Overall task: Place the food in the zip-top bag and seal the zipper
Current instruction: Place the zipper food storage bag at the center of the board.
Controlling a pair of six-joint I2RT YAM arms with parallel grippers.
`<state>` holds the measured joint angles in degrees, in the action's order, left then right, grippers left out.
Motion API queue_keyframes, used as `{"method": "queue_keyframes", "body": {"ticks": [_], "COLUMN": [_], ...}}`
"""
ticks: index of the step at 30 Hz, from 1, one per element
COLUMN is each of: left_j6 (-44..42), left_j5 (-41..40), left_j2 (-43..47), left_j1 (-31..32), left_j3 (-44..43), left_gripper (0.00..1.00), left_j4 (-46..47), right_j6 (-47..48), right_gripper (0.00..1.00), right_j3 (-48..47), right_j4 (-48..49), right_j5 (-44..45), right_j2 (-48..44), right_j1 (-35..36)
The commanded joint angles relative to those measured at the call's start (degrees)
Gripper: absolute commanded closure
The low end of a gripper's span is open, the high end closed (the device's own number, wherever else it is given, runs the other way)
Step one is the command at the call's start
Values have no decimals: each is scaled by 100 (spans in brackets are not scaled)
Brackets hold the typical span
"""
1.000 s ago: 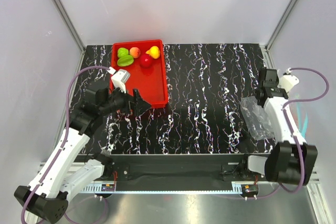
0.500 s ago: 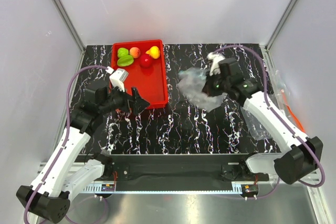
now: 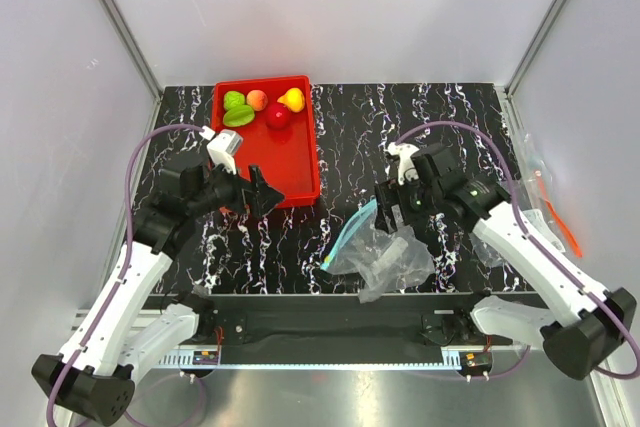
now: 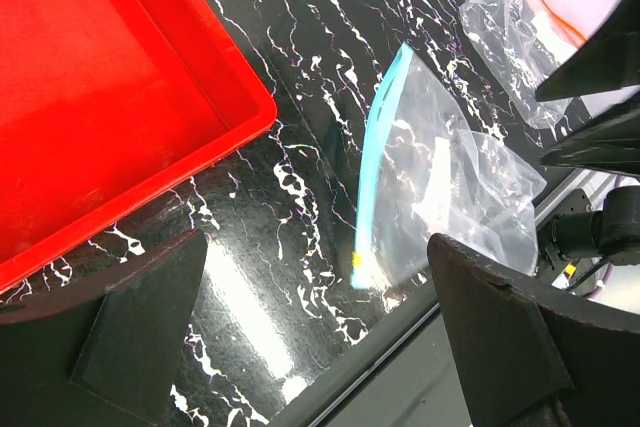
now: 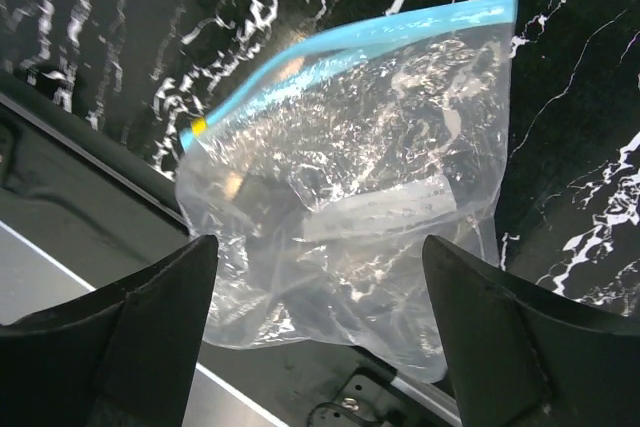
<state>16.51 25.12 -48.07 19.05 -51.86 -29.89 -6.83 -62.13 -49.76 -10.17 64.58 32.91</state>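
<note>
So zip-top bag (image 3: 388, 257) lies near the front edge under the spread, empty right gripper (image 3: 392, 212), zipper (image 3: 350, 235) facing the red tray (image 3: 295, 162) holding the food (image 3: 278, 116), likely for short transfers; left gripper (image 3: 268, 194) also spread, empty.

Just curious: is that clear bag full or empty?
Empty: the zip-top bag shows nothing solid inside; the fruits sit in the red tray.
</note>
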Motion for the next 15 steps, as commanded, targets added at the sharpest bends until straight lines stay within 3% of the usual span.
{"method": "queue_keyframes", "body": {"ticks": [1,3,5,6,8,15], "left_j6": [10,10,10,19,19,-16], "left_j5": [107,124,133,116,124,-86], "left_j2": [88,96,88,88,79,70], "left_j1": [-33,-33,-42,-42,-33,-42], "left_j3": [79,79,79,88,79,62], "left_gripper": [1,1,1,1,1,1], "left_j4": [308,299,299,299,291,159], "right_j6": [-449,-687,-1117,-1301,-1934,-3210], "right_gripper": [10,12,0,0,0,0], "right_j3": [-211,-238,-221,-229,-317,-423], "right_j4": [132,360,589,677,660,993], "right_j5": [-19,-464,-818,-715,141,1641], "right_j2": [-288,-192,-34,193,458,987], "right_j1": [-3,5,5,49,172,980]}}
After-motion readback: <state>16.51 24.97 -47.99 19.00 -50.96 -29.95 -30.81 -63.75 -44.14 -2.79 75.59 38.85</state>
